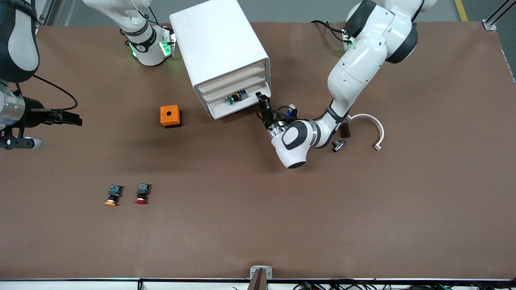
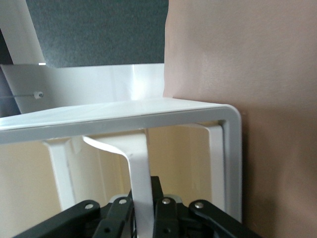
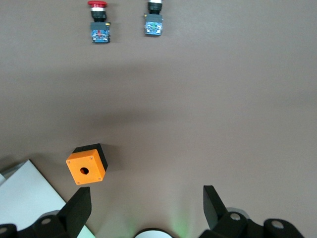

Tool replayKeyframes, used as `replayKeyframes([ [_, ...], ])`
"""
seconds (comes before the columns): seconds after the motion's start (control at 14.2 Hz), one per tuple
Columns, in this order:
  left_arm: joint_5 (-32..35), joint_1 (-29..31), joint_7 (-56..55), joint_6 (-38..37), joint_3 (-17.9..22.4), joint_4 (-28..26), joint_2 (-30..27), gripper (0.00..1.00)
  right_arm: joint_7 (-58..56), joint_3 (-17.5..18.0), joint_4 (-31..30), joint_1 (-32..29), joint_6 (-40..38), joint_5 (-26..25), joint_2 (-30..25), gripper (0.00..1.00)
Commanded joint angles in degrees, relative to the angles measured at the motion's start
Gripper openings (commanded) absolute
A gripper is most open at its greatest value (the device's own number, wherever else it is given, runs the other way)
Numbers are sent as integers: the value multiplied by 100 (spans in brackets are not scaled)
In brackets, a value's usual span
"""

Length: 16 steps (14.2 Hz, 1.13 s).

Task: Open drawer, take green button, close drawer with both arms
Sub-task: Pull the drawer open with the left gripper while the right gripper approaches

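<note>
Nearest the front camera lie a yellow-orange-capped push button and a red-capped push button; farther off sits an orange cube box with a round hole. Beside it stands the white plastic drawer cabinet, its lowest drawer pushed in, with the green-capped black button lying inside. At that drawer's corner toward the left arm's end, the left gripper sits

Left wrist view: black fingers pinch the white curved drawer handle

Right wrist view: the right gripper waits with jaws spread over the table near the orange box
</note>
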Motion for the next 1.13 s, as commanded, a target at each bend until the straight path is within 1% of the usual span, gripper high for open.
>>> replayKeyframes([
  [0.0, -211, 235, -58, -102, 4, 62, 44, 10, 1636, 105, 10, 410, -149, 35, -123, 100],
  [0.14, -203, 375, -41, -93, 30, 71, 44, 11, 3383, 105, -44, 1008, -141, 192, -132, 100],
  [0.21, -202, 463, -40, -93, 30, 71, 44, 12, 4010, 105, -113, 1315, -54, 410, -141, 100],
  [0.35, -202, 630, -40, -23, 39, 97, 44, 13, 5004, 105, -237, 1816, 358, 658, -150, 100],
  [0.63, -194, 850, 3, 4, 48, 97, 44, 14, 6825, 105, -430, 2968, 1378, 694, -36, 100],
  [0.84, -202, 930, 47, 4, 144, 97, 53, 17, 7810, 105, -518, 3584, 1958, 694, 271, 100],
  [0.91, -202, 930, 56, 4, 153, 97, 53, 21, 8022, 105, -536, 3760, 2177, 694, 403, 100],
  [0.99, -202, 930, 161, 4, 145, 97, 53, 36, 8381, 96, -527, 3953, 2441, 685, 578, 100],
  [1.06, -211, 938, 431, 4, 144, 97, 44, 56, 8671, 104, -527, 4059, 2687, 685, 745, 100],
])
